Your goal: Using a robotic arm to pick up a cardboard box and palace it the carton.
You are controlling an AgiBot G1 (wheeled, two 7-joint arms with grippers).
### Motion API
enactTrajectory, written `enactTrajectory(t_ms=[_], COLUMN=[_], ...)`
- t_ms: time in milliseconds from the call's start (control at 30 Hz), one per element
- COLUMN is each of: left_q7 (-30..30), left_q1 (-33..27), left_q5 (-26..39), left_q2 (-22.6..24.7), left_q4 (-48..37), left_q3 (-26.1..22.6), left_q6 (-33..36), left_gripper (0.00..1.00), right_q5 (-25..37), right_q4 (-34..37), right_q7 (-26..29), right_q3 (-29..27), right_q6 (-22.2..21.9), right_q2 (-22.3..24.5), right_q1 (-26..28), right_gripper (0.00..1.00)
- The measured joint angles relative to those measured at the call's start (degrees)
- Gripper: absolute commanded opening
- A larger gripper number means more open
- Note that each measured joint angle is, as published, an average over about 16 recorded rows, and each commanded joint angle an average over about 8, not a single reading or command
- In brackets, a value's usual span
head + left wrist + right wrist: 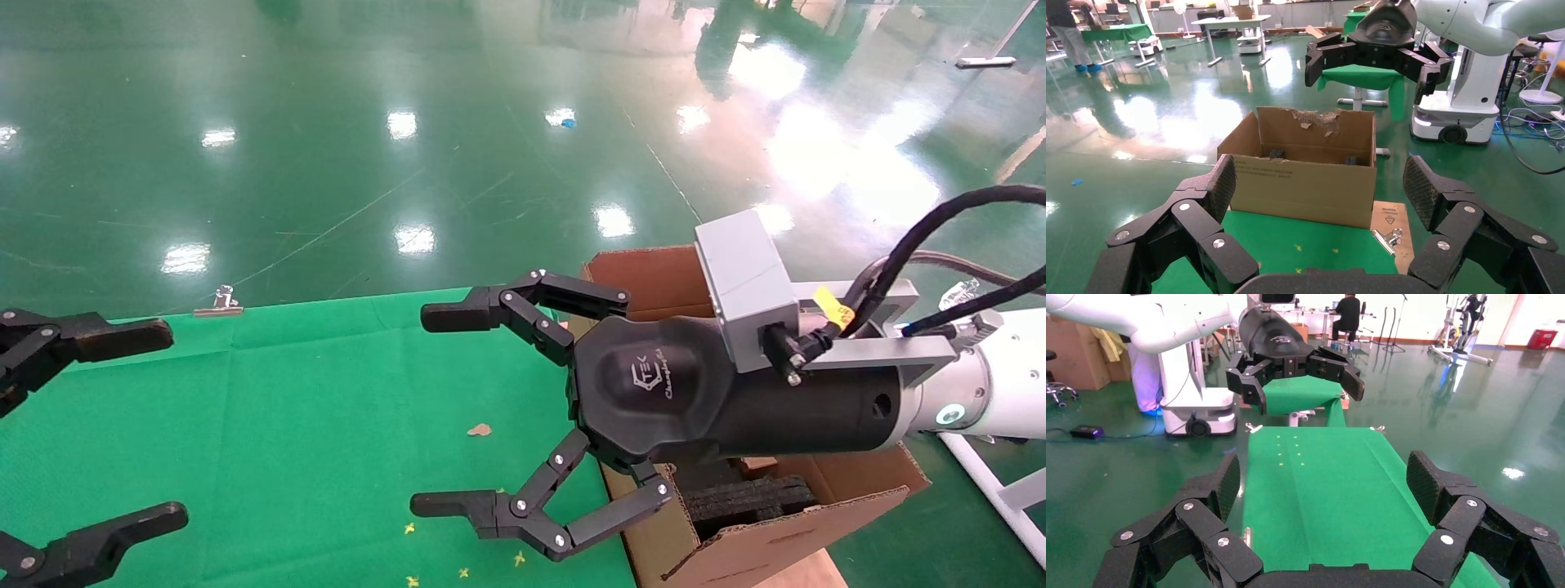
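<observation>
The large brown carton (pixel 654 278) with torn flaps and black foam inserts (pixel 752 498) stands at the right end of the green-covered table; it also shows in the left wrist view (pixel 1309 184). My right gripper (pixel 433 408), on the white arm, hangs open and empty above the table beside the carton's left side; it shows again in the left wrist view (pixel 1368 76) and in its own view (pixel 1326 478). My left gripper (pixel 159 425) is open and empty at the table's left end, as its own view (pixel 1321 180) and the right wrist view (pixel 1303 389) show. The slim cardboard box is out of view.
The green cloth (pixel 286 425) carries a small brown scrap (pixel 479 429) and yellow marks. A metal binder clip (pixel 218 304) holds its far edge; another clip (pixel 1389 237) sits on a bare board by the carton. Glossy green floor surrounds the table.
</observation>
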State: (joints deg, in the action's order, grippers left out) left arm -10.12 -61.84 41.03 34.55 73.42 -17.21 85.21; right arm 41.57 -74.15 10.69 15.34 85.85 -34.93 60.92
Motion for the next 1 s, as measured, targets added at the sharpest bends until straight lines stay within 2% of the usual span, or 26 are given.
enactTrajectory(t_ms=[200,1000], left_q7=[0.0,0.0], left_q1=[0.0,0.0], left_q5=[0.0,0.0], left_q2=[0.0,0.0], left_q4=[0.0,0.0], left_q3=[0.0,0.0], left_q6=[0.0,0.0], left_gripper=[1.00,1.00], right_q5=[-0.5,0.2], right_q4=[-1.0,0.4], right_q7=[-0.3,0.0], right_q3=[-1.1,0.4], right_q6=[0.3,-0.1], right_q2=[0.2,0.0], right_q1=[-1.1,0.4], right_gripper=[1.00,1.00])
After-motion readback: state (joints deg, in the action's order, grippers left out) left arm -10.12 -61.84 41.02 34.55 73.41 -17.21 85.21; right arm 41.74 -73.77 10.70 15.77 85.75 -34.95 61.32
